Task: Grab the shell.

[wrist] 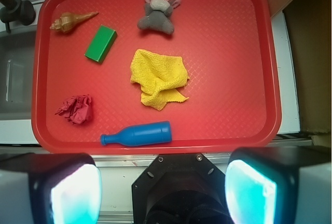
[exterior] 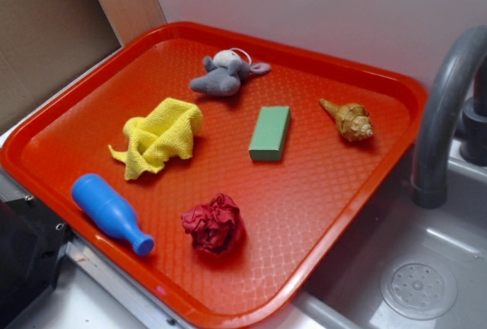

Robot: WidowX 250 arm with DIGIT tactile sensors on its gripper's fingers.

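Gripper spread wide, shell beside green block, unobstructed

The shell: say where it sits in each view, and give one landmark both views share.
Exterior: the shell lies at the right side of the tray, right of the green block, spire pointing left.
Wrist: the shell lies in the tray's upper left corner, up-left of the block, spire pointing right.
Shared landmark: the green block, the shell's nearest neighbour in both.
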